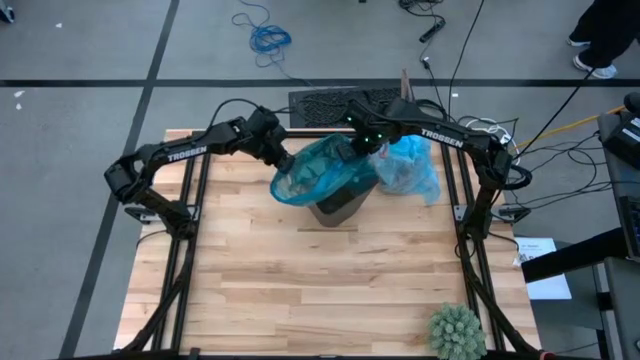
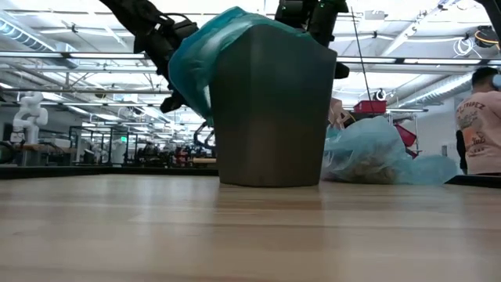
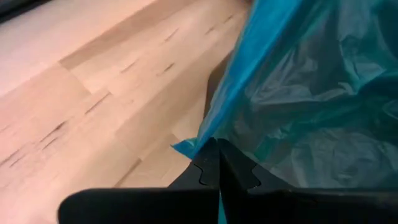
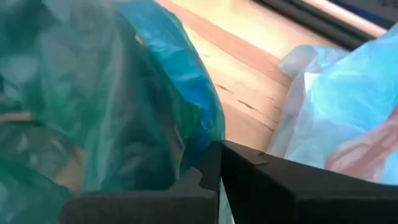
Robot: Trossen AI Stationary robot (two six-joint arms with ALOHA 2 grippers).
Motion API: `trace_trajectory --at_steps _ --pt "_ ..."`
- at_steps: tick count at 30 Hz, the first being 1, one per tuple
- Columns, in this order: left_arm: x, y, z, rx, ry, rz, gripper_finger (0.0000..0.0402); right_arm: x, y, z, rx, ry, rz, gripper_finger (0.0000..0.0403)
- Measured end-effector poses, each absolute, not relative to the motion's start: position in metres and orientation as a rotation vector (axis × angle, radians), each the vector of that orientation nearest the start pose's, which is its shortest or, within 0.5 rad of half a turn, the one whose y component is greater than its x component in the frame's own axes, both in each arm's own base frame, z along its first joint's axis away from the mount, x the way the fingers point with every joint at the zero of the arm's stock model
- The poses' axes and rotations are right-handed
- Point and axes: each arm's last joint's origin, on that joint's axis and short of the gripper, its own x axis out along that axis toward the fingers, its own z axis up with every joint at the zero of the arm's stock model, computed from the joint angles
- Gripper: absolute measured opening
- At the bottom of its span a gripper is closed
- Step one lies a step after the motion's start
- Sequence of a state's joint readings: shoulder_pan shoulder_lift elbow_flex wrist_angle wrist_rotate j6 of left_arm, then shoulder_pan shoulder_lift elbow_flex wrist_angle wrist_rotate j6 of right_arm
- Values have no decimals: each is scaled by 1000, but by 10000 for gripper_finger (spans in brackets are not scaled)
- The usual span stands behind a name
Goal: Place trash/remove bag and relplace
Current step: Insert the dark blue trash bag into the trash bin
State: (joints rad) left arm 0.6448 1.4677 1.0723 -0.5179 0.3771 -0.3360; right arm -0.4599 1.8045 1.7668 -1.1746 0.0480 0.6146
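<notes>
Table (image 1: pixel 330 290) wooden, filling centre and lower frame of high view. Teal-green bag (image 1: pixel 318 170) stretched over dark bin (image 1: pixel 340 208), centre of high view, slightly above middle. Pale blue bag (image 1: pixel 410 165) lying bunched on table just right of bin, pinkish contents showing through. Left gripper (image 1: pixel 287 160) clenched on teal-green bag's left rim. Right gripper (image 1: pixel 366 142) clenched on its right rim. Spiky green ball (image 1: pixel 457 330) lower right.

A robotics lab: a white robot arm (image 2: pixel 30 110), ceiling strip lights (image 2: pixel 70 55), loose floor cables (image 1: pixel 268 38).
</notes>
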Motion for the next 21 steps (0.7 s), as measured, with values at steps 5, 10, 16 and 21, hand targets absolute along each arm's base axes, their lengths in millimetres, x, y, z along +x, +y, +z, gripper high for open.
trace_trajectory --at_steps 5,10,16,21 --pt "249 171 253 -745 732 373 0 323 -163 328 745 970 -819 0" --pt "250 171 267 -734 689 340 5 315 -160 343 693 920 -838 0" --pt "253 172 281 -727 648 277 57 304 -158 357 663 866 -877 1" --pt "254 172 285 -726 641 265 124 300 -157 363 640 854 -877 18"
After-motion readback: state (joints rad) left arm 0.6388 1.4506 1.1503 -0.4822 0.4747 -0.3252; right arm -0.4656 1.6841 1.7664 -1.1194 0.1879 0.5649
